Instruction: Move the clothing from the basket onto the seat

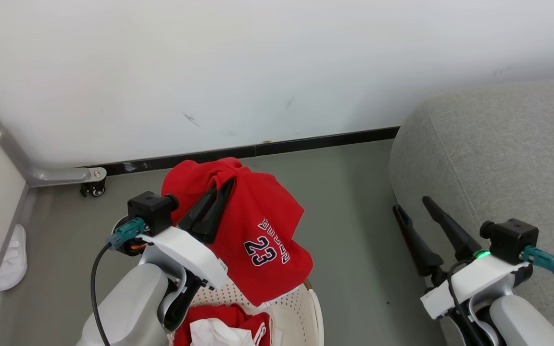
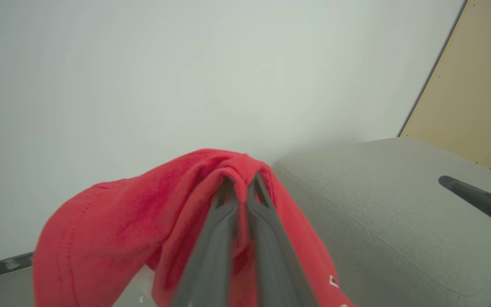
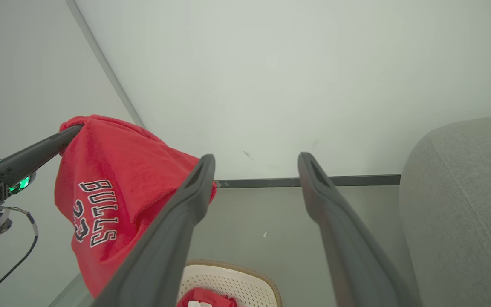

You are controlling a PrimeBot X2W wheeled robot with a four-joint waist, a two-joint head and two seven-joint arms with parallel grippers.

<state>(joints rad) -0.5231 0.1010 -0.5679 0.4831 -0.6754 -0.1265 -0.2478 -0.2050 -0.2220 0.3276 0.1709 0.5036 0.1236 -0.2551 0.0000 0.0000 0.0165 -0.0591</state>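
A red jersey (image 1: 253, 230) with dark "BULLS 23" lettering hangs in the air above the basket (image 1: 301, 307), draped over my left gripper (image 1: 224, 185), which is shut on its fabric. The same jersey (image 2: 143, 221) folds over those dark fingers (image 2: 228, 226) in the left wrist view, and it (image 3: 113, 187) shows at the left of the right wrist view. More red clothing with white panels (image 1: 229, 329) lies inside the cream perforated basket (image 3: 237, 281). The grey seat (image 1: 498, 158) stands to the right. My right gripper (image 1: 411, 206) is open beside the seat's front corner, holding nothing.
A white wall (image 1: 258, 72) with a dark baseboard (image 1: 306, 144) runs behind. A white slipper (image 1: 12, 257) lies on the grey floor at the far left, near a caster wheel (image 1: 95, 190). Open floor (image 1: 354, 216) separates the basket from the seat (image 3: 463, 204).
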